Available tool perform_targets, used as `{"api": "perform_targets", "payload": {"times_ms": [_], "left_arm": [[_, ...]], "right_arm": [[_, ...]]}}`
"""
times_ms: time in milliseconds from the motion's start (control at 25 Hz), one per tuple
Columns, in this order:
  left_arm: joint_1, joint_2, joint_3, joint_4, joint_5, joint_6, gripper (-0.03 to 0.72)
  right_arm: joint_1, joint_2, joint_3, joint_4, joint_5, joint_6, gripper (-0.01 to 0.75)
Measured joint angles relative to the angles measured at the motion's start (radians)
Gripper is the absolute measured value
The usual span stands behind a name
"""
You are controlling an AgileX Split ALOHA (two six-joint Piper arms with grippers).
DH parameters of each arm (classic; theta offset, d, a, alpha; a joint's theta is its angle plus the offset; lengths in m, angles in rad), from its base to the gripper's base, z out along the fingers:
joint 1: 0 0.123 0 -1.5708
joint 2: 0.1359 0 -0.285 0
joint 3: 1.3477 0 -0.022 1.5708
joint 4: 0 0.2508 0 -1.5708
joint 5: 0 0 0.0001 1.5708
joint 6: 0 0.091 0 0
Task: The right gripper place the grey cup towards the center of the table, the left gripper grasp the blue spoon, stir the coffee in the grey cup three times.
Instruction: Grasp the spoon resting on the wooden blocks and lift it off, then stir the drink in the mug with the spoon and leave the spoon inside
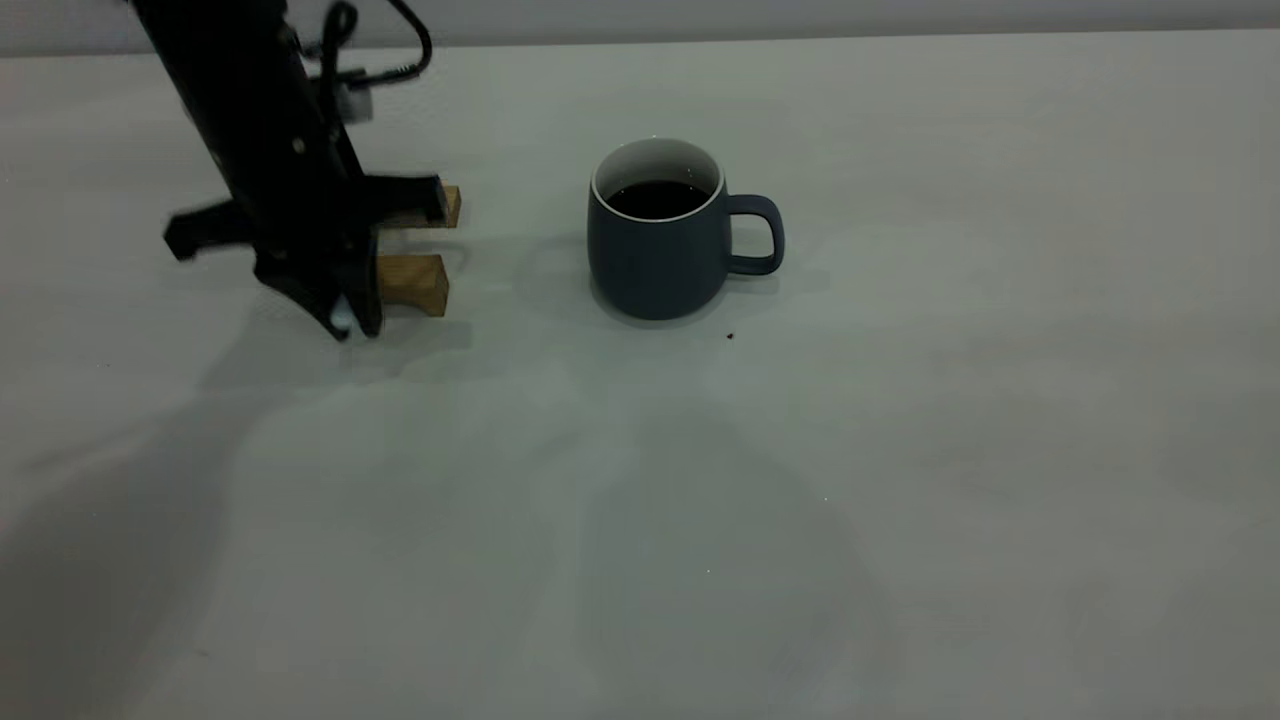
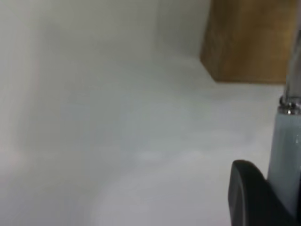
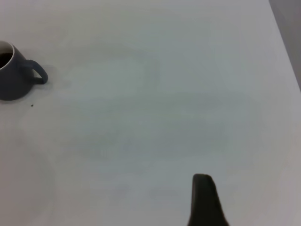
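The grey cup (image 1: 660, 240) stands upright near the middle of the table (image 1: 900, 450), closer to its far edge than its near one, with dark coffee (image 1: 655, 198) inside and its loop handle toward the table's right edge.

The left gripper (image 1: 340, 320) is down at the table's left side, just in front of 2 wooden blocks (image 1: 415, 283). The blue spoon (image 2: 284, 155) lies between its fingers (image 2: 249, 197) — the jaws look nearly closed on the pale handle, though whether they are actually squeezing it I cannot tell.

The spoon is light, stiff and slim, probably slippery on its smooth handle; mid-handle is the sensible place to pinch it. Its long axis runs away from the wrist, metal neck leading toward a block.

The right gripper (image 3: 204, 202) hangs well off to the cup's right, holding nothing — only 1 dark finger shows, so its opening is unclear.
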Motion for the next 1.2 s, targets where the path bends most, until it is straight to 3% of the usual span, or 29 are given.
{"api": "perform_targets", "payload": {"times_ms": [160,280,440,760,960,1080,1200], "left_arm": [[0.0,-0.115,0.0,-0.077,0.05,-0.001,0.146],[0.0,-0.189,0.0,-0.218,0.086,-0.001,0.142],[0.0,-0.252,0.0,-0.446,0.152,-0.001,0.135],[0.0,-0.283,0.0,-1.079,0.331,-0.002,0.121],[0.0,-0.283,0.001,-1.255,0.332,-0.012,0.119],[-0.009,-0.281,0.001,-1.351,0.291,-0.126,0.119],[-0.039,-0.268,0.002,-1.454,0.267,-0.359,0.117]], "right_arm": [[0.0,0.0,0.0,0.0,0.0,0.0,0.535],[0.0,0.0,0.0,0.0,0.0,0.0,0.535],[0.0,0.0,0.0,0.0,0.0,0.0,0.535],[0.0,0.0,0.0,0.0,0.0,0.0,0.535],[0.0,0.0,0.0,0.0,0.0,0.0,0.535],[0.0,0.0,0.0,0.0,0.0,0.0,0.535],[0.0,0.0,0.0,0.0,0.0,0.0,0.535]]}}
